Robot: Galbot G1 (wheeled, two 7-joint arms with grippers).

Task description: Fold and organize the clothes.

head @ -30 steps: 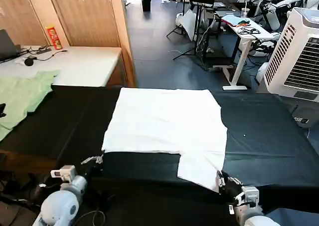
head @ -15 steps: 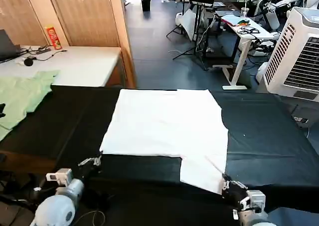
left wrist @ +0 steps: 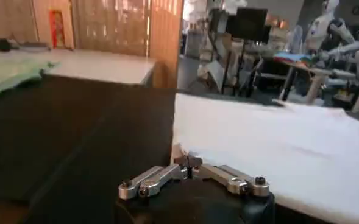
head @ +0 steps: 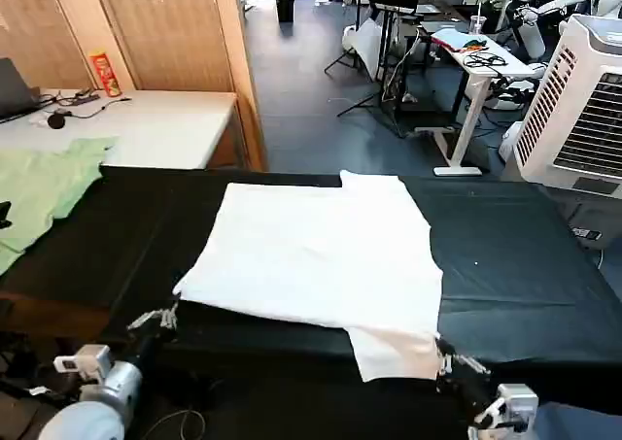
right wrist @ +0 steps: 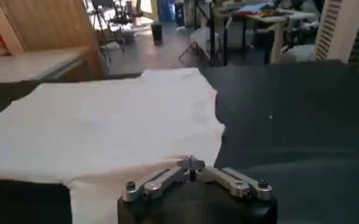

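Note:
The clothes, a white T-shirt (head: 321,251), lie plain side up across the middle of the black table (head: 525,265). My left gripper (head: 160,317) is at the near edge, shut on the shirt's near left corner (left wrist: 194,137); the left wrist view shows the fingertips (left wrist: 188,161) pinched together on the hem. My right gripper (head: 449,362) is shut on the near right corner, where a flap of cloth (head: 398,351) hangs over the table's front edge. In the right wrist view the shirt (right wrist: 106,122) spreads away from the closed gripper (right wrist: 191,163). No print shows.
A pale green garment (head: 39,187) lies at the table's far left. Behind it stands a white side table (head: 146,124) with a red can (head: 103,71) and cables. A white air cooler (head: 578,100) stands at the right. Bare black tabletop flanks the shirt.
Both grippers have risen, lifting the shirt's near edge. Its far edge has slid off the table's back edge line and its near edge now reaches the front.

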